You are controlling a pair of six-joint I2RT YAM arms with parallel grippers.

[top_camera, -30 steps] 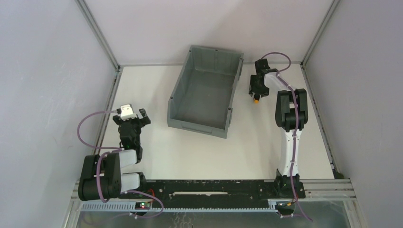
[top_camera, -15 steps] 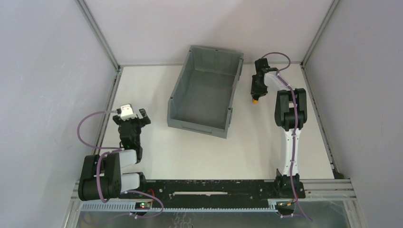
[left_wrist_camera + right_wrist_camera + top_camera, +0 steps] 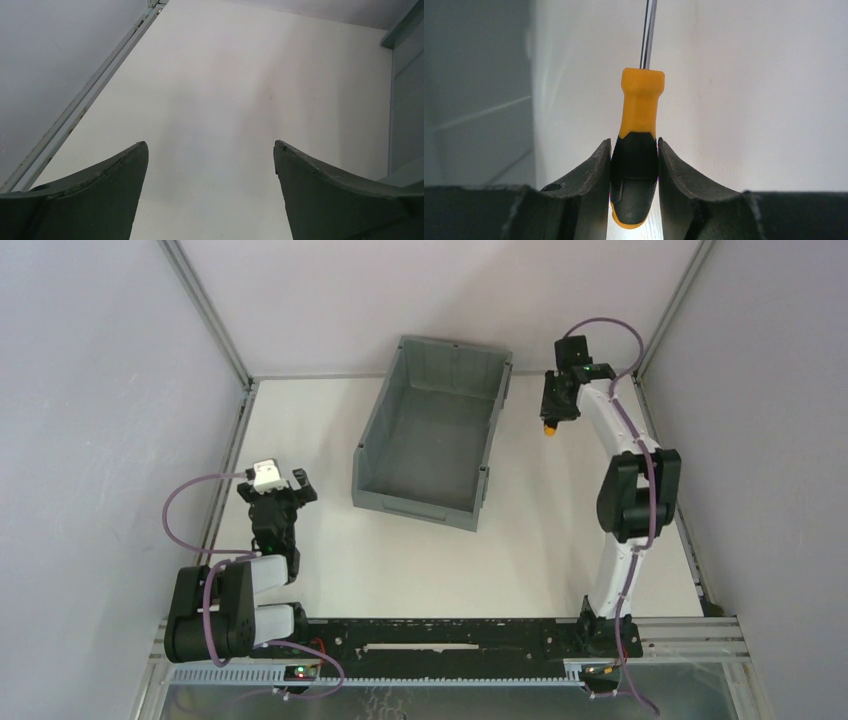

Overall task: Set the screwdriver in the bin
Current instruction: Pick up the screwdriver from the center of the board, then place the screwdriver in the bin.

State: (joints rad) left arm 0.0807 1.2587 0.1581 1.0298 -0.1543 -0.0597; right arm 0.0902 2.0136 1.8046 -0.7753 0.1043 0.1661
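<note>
The right hand point(image 3: 552, 412) is clamped on the black grip of the screwdriver point(image 3: 639, 115), holding it over the table point(image 3: 540, 540) just beside the bin point(image 3: 497, 425), outside its right wall and near the table's far right corner. That wall stands between the screwdriver and the bin's bare inside, and the corner post point(image 3: 662, 318) of the enclosure is close behind the arm. The left hand point(image 3: 283, 490) has its fingers spread apart with nothing between them, near the table's left edge, with open table between it and the bin.
</note>
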